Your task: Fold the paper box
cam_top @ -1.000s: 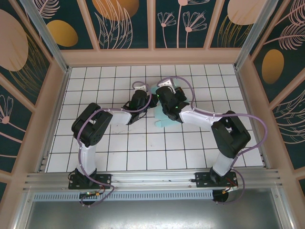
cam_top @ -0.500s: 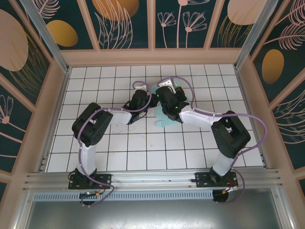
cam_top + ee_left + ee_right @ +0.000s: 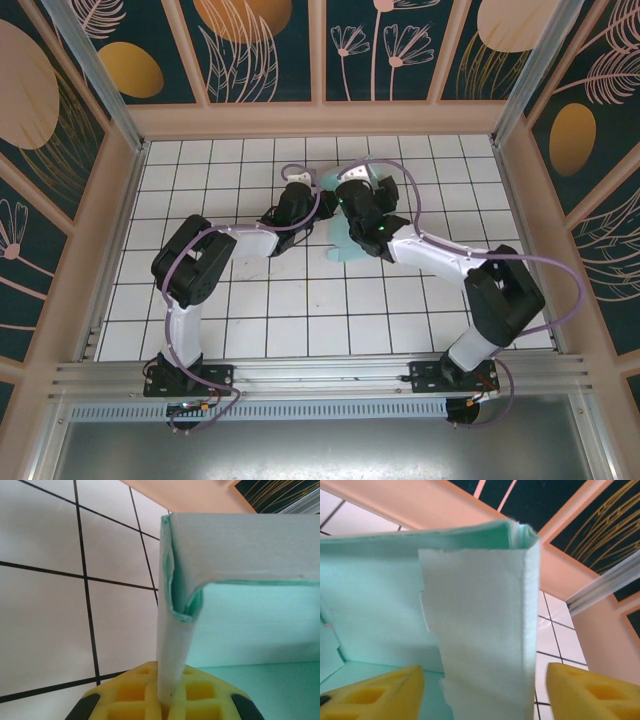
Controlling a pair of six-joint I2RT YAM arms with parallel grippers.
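Paper box point(image 3: 343, 247), partly folded, lies on the white tiled counter point(image 3: 250, 310) between the two end effectors. Left end effector point(image 3: 165, 702): yellow pads point(image 3: 125, 690) closed on an upright side wall, which rises directly ahead and bends at a corner. Right end effector point(image 3: 485, 692): jaws spread wide, with an upright flap standing ungripped between them.

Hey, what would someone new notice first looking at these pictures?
A pale mint paper box sits partly folded at the far middle of the white tiled table. The yellow-tipped left gripper pinches one upright wall of it, while the right gripper stands open astride a folded corner flap.
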